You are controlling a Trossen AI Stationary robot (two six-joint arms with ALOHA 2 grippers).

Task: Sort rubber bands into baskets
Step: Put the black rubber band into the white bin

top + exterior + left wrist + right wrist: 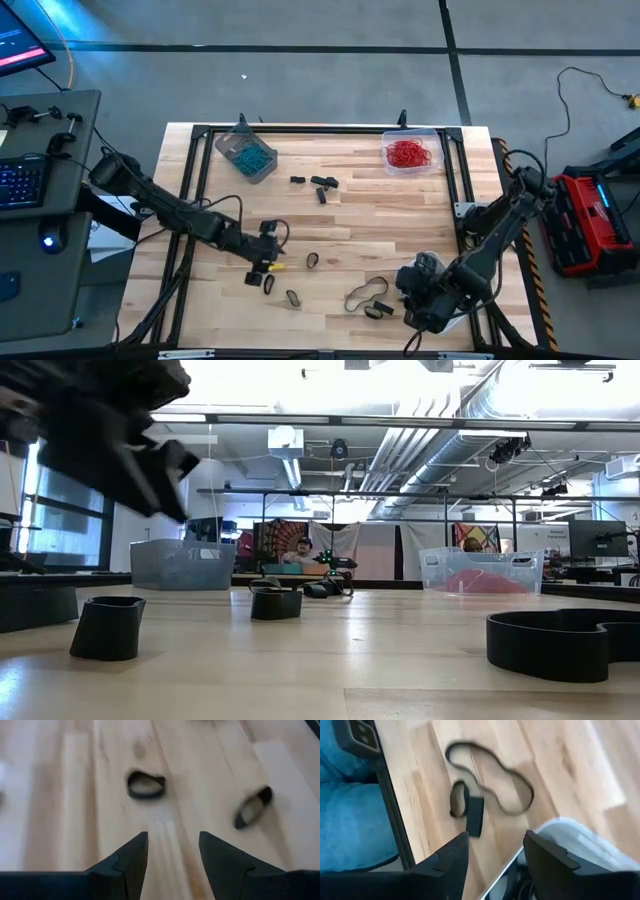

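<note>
Two black bands (pixel 470 812) – beside table edge (pixel 395 820)

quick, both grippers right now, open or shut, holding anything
Left gripper: open, empty, above loose black bands.
Right gripper: open, empty, at the whitish basket.

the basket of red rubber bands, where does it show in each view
High view: basket of red rubber bands at the table's far right corner.
Low view: at the right, far across the table.
Left wrist view: not in it.
Right wrist view: not in it.
Shared landmark: the grey basket of teal bands, far left.
</note>
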